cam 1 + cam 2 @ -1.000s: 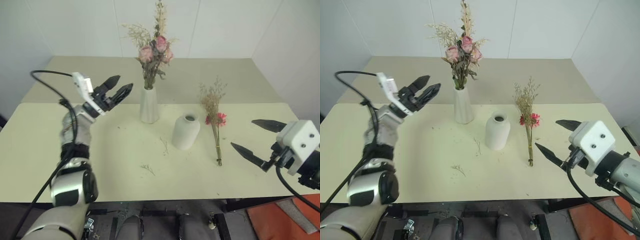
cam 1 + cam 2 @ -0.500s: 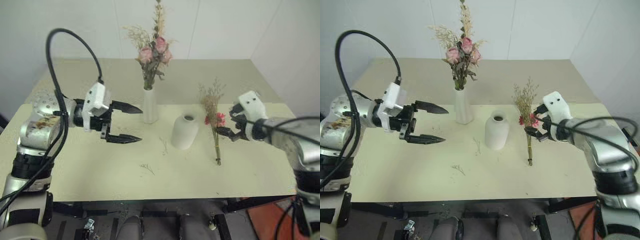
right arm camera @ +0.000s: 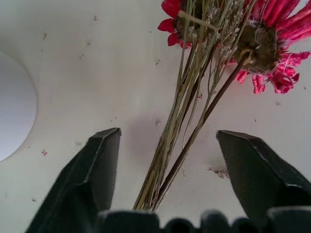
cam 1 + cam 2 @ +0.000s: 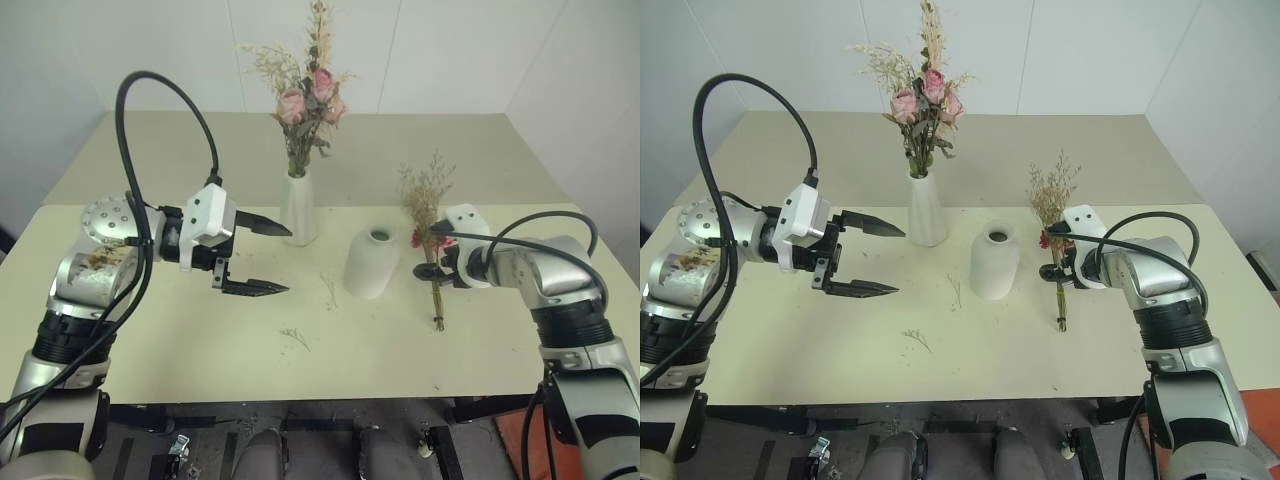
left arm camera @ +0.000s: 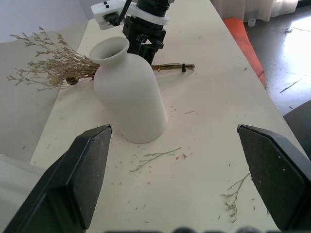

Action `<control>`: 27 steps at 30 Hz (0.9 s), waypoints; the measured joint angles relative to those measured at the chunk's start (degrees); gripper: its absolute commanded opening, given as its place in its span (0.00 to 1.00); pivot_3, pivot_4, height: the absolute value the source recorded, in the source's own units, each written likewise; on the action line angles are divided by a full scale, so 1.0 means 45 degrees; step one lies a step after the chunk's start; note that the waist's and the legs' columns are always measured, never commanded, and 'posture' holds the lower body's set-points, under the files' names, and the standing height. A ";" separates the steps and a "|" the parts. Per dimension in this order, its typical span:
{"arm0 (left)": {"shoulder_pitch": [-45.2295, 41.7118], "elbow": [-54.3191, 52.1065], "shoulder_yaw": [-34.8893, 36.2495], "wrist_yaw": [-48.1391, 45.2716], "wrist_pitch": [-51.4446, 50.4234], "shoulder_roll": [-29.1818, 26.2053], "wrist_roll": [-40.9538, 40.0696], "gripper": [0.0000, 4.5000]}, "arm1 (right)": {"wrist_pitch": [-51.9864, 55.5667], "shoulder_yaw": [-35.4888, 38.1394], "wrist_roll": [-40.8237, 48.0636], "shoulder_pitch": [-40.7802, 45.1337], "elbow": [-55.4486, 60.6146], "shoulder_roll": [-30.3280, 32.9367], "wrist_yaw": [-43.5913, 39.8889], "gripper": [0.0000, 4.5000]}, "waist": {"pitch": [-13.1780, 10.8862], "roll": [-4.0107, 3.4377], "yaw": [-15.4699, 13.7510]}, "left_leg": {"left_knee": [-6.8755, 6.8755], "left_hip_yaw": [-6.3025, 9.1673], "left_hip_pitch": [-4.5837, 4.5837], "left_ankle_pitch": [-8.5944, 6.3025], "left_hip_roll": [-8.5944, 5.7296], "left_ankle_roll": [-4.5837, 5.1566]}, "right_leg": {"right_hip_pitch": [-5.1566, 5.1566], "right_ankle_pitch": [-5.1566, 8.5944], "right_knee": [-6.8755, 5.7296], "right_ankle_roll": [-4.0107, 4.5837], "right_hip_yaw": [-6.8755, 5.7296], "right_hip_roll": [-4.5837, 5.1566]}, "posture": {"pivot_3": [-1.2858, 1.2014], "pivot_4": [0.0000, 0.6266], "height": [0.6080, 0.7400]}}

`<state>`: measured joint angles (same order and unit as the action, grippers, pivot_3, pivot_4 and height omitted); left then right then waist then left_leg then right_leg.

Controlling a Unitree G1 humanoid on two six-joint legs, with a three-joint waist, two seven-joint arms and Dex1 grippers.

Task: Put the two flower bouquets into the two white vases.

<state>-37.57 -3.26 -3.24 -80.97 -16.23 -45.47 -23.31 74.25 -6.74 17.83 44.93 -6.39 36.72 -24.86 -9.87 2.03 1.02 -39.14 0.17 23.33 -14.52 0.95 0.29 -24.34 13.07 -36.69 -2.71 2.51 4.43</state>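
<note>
The pale pink rose bouquet stands in the tall slim white vase. To its right stands the shorter, rounded white vase, with nothing in it. The pink-red daisy bouquet lies flat on the table to the right of that vase. My right gripper is low over its stems, open, with one finger on each side and not touching them. My left gripper hovers open to the left of the vases and points toward them. In the left wrist view the short vase is straight ahead.
Small loose dried twigs lie on the cream table in front of the vases. A white wall corner rises behind the table. The table's right edge and an orange object on the floor lie beyond the daisy bouquet.
My right arm came left and down from the table's right side onto the daisy stems, and its fingers have narrowed. My left gripper swung round from pointing away to pointing at the vases.
</note>
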 measured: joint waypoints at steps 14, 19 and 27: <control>0.0519 -0.0256 0.0413 0.0145 0.0298 0.0054 -0.0637 1.00 | -0.0101 0.0053 -0.0731 0.0310 -0.0473 -0.0528 0.0328 0.01 | 0.0000 -0.0001 0.0011 | 0.0003 -0.0001 -0.0009 0.0000 0.0002 0.0000 | 0.0005 0.0000 -0.0003 0.0000 -0.0001 0.0000 | 0.52 0.24 1.00; 0.0516 -0.0262 0.0477 0.0196 0.0291 0.0046 -0.0808 1.00 | -0.1300 0.1566 -0.1618 0.0115 -0.0074 -0.1658 0.2648 0.01 | -0.0001 -0.0003 0.0013 | 0.0008 -0.0001 -0.0007 0.0001 0.0000 -0.0001 | -0.0006 0.0000 -0.0014 0.0000 0.0002 0.0001 | 0.52 0.24 1.00; 0.0589 -0.0199 0.0806 0.0278 0.0258 -0.0432 -0.0819 1.00 | -0.8058 0.5720 -0.0592 -0.0997 0.4803 -0.3686 0.4213 0.01 | -0.0006 -0.0013 0.0003 | 0.0033 -0.0001 -0.0005 0.0002 0.0007 -0.0004 | -0.0012 0.0000 -0.0001 0.0000 0.0000 -0.0001 | 0.52 0.24 1.00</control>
<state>-34.92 -4.15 0.39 -79.71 -15.07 -47.41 -27.00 37.99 19.00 15.17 40.44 15.22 20.14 -5.90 -9.90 1.98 1.04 -38.99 0.16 23.31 -14.52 0.99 0.28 -24.39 13.07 -36.69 -2.71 2.51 4.42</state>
